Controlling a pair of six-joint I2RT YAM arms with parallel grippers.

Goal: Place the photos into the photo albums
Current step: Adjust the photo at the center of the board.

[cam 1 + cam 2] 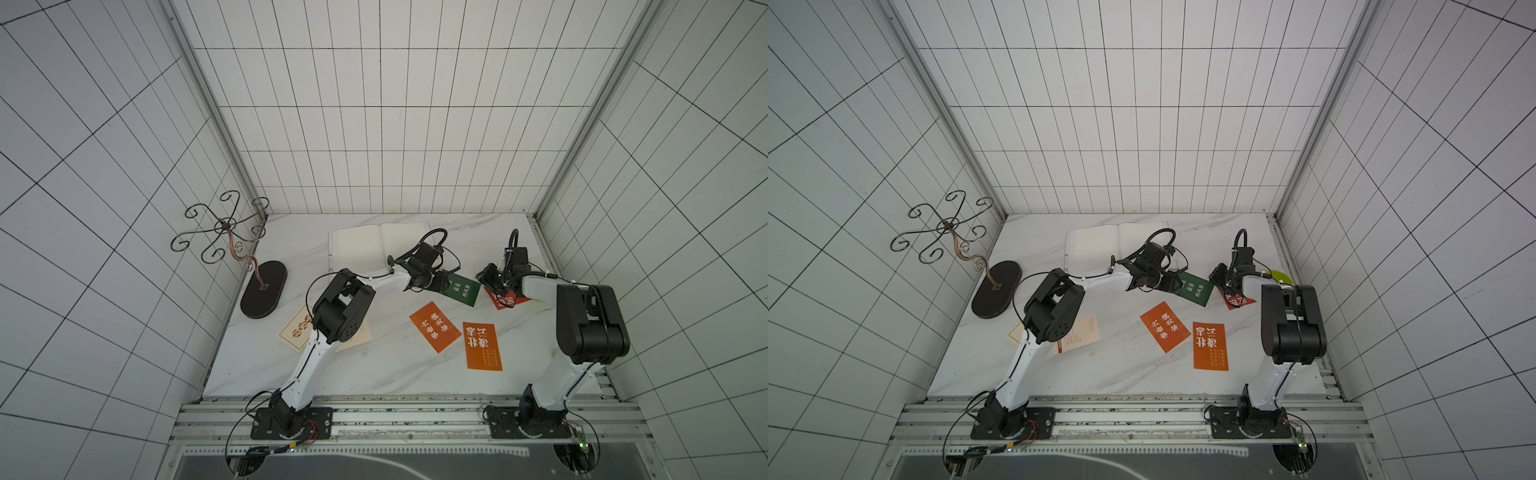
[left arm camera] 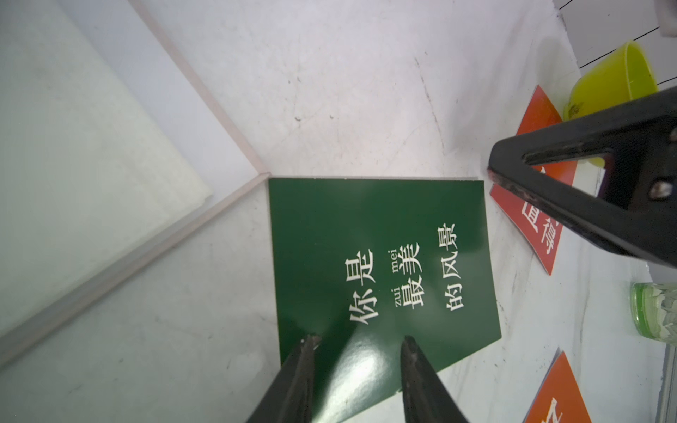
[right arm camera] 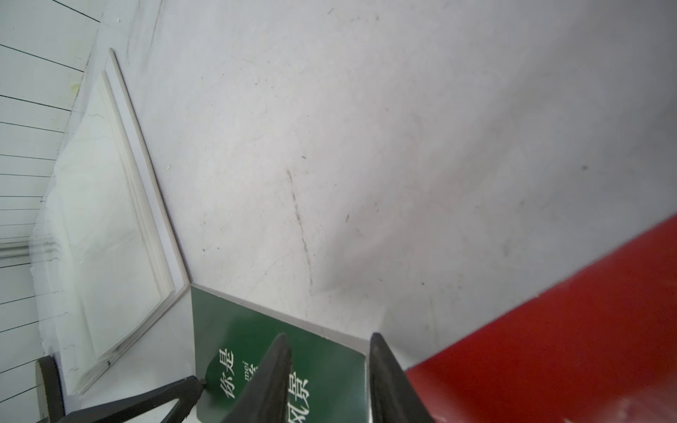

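Left arm (image 1: 376,283) low over green photo (image 1: 462,290)

Even, diffuse light from overhead; walls (image 1: 374,124) bright at the back, greyer at the sides. Faint, soft shadows on the table (image 1: 374,365). Wall grid bowed toward the edges in both top views. White glare patch on green card (image 2: 329,238). Red card (image 3: 549,348) close to lens, blurred.

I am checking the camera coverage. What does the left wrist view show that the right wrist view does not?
Only the left wrist view: a yellow-green cup and an orange card. Only the right wrist view: no further object that I can name. Both: the dark green card, the red card, the open album, the left gripper and the right gripper.
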